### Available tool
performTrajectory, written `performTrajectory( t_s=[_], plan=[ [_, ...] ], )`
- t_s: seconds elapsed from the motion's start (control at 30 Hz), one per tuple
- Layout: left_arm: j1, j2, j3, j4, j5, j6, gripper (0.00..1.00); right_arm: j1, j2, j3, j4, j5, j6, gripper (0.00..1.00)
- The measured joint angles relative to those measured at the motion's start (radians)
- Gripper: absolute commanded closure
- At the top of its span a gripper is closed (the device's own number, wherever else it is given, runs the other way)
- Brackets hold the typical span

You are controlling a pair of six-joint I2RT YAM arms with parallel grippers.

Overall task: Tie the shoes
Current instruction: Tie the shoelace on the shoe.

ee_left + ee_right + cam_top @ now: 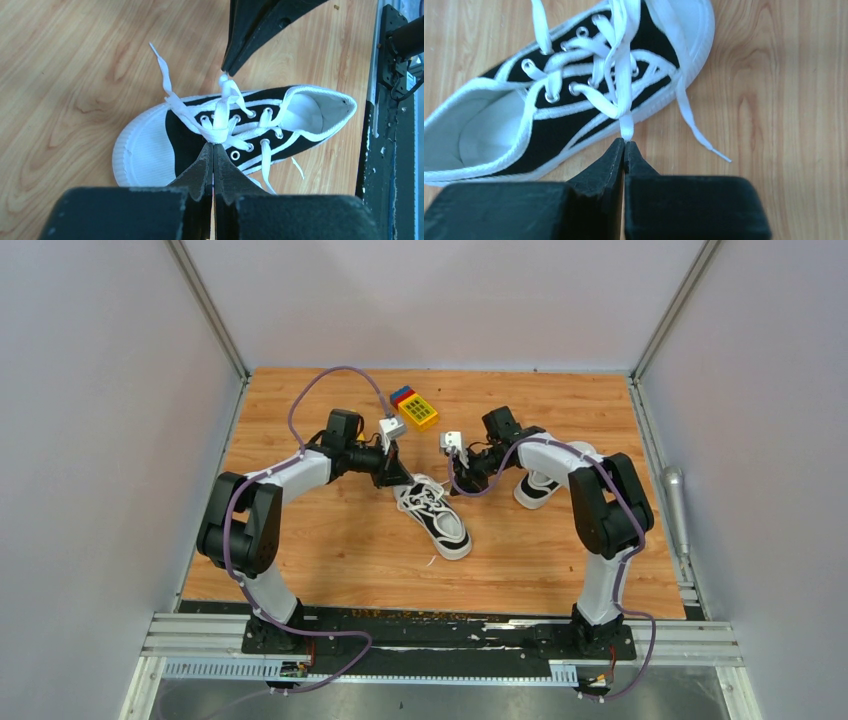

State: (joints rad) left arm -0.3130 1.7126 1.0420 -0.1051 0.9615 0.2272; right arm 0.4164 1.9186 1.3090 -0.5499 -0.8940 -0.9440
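L gripper (213,148) clamped on laces (220,119), R gripper (624,143) likewise, black sneaker (182,145) btwn them

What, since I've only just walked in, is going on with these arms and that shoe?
Both arms are working on one black sneaker mid-table. The left gripper is shut on its white laces over the tongue; the right gripper is shut on them from the opposite side. No finished bow shows. The second sneaker lies apart, farther right.

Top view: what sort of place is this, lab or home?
Likely a robot lab test cell: plain grey panel walls enclose a wood-grain tabletop, and an aluminium mounting rail runs along its near edge.
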Motion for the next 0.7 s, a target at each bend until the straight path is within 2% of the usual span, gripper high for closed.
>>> performTrajectory(
  t_s=[0.13,0.2,0.23,0.3,0.5,0.63,0.7],
  plan=[
    [0.000,0.000,-0.027,-0.013,-0.008,0.004,0.95,-0.013,-0.005,-0.039,-0.001,0.071,-0.001,1.00],
    [0.000,0.000,-0.043,-0.018,-0.011,0.006,0.88,-0.027,-0.016,-0.059,-0.005,0.101,-0.002,1.00],
    [-0.001,0.000,-0.049,-0.020,-0.010,0.007,0.81,-0.033,-0.023,-0.066,-0.006,0.116,-0.002,1.00],
    [-0.007,0.000,-0.056,-0.027,-0.011,0.013,0.74,-0.043,-0.041,-0.075,-0.007,0.155,0.001,1.00],
    [-0.026,0.000,-0.047,-0.028,-0.034,0.011,0.58,-0.058,-0.075,-0.086,0.010,0.259,0.026,1.00],
    [-0.030,0.001,0.026,-0.041,-0.111,-0.040,0.55,-0.058,-0.095,-0.117,0.015,0.291,0.026,1.00],
    [-0.039,0.021,0.116,-0.061,-0.169,-0.088,0.54,-0.058,-0.099,-0.124,0.015,0.298,0.028,1.00]
  ],
)
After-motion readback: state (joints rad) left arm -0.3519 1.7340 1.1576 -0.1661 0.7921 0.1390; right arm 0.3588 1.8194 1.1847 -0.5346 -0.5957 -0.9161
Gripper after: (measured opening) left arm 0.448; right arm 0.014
